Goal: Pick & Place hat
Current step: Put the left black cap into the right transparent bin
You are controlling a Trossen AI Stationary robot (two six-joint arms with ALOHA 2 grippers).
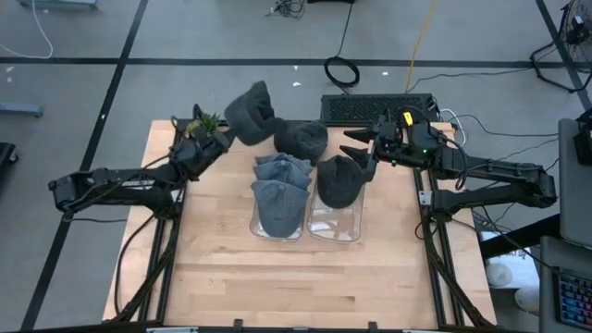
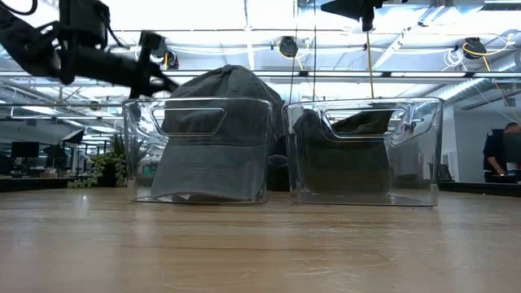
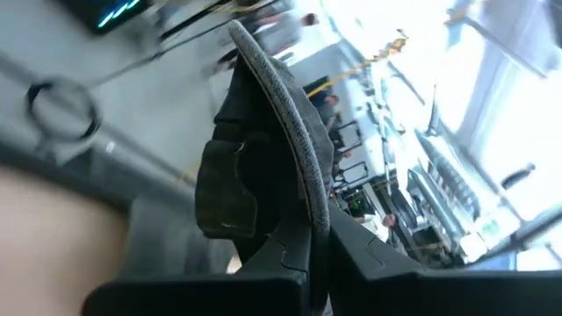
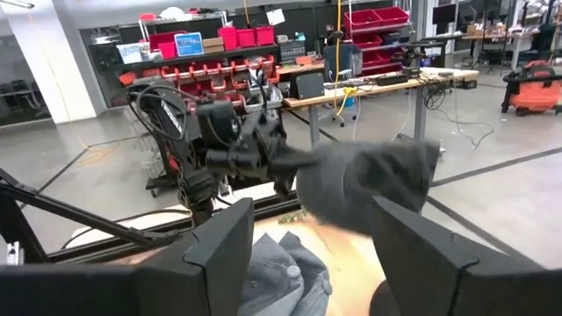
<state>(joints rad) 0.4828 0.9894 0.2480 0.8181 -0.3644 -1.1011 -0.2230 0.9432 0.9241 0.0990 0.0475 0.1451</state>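
Observation:
My left gripper (image 1: 227, 137) is over the table's far left part, shut on a dark grey hat (image 1: 252, 113), which is lifted into the air. That hat also shows in the left wrist view (image 3: 263, 149) and the right wrist view (image 4: 369, 184). My right gripper (image 1: 358, 148) is open and hovers over the far end of the right clear bin (image 1: 335, 222), touching nothing. A dark hat (image 1: 339, 180) lies in that bin. The left clear bin (image 1: 277, 229) holds stacked grey-blue hats (image 1: 280, 190). Another dark hat (image 1: 302, 139) lies on the table behind the bins. My left gripper pinches a thin edge of the dark grey hat (image 3: 309, 206) between its two shut fingers (image 3: 281, 254). It comes at the hat from the table's left, slanting toward the far right. The hat is lifted clear and sticks out past the fingertips.
The two clear bins stand side by side at the table's middle (image 2: 199, 150) (image 2: 366, 150). A small green plant (image 1: 203, 123) sits by my left gripper at the far left. A keyboard (image 1: 377, 108) and cables lie past the far edge. The near half of the table (image 1: 296, 287) is bare wood.

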